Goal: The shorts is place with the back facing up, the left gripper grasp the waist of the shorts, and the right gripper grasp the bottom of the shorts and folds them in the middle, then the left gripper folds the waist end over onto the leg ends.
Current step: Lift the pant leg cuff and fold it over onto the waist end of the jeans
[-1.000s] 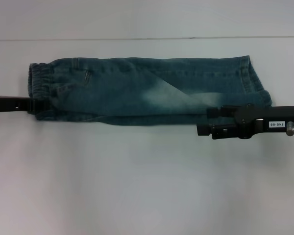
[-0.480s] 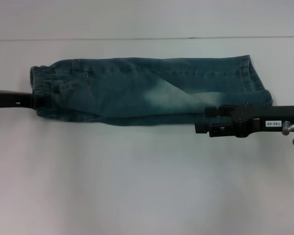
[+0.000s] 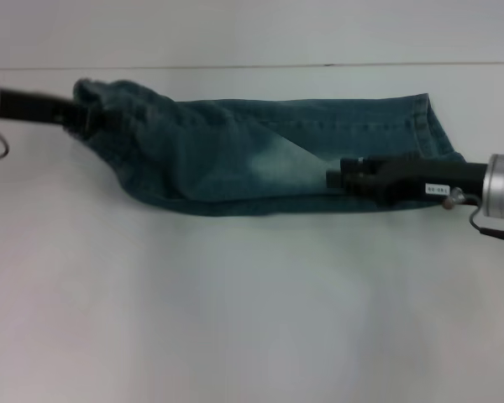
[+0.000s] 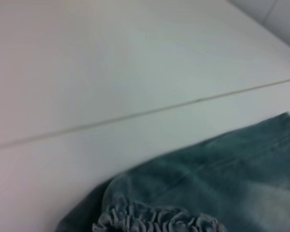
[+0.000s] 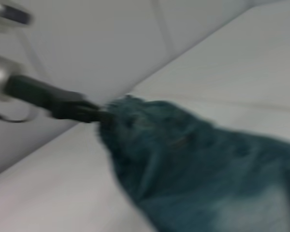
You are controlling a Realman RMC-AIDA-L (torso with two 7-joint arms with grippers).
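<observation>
One long denim strip: shorts already folded lengthwise, flat on white table, waist end lifted clear. Left gripper pinching bunched waistband, cloth draping away from claw toward leg ends. Right gripper low over leg hems, opp. end; fingers can't tell. To fold well: carry waist high & straight over to hems, keep grip firm, lay down w/ edges lined up.

A plain white counter fills the space in front, smooth and evenly lit with a soft sheen. Toward its far edge a thin dark seam runs straight across, and behind it the pale, bare counter goes on.
</observation>
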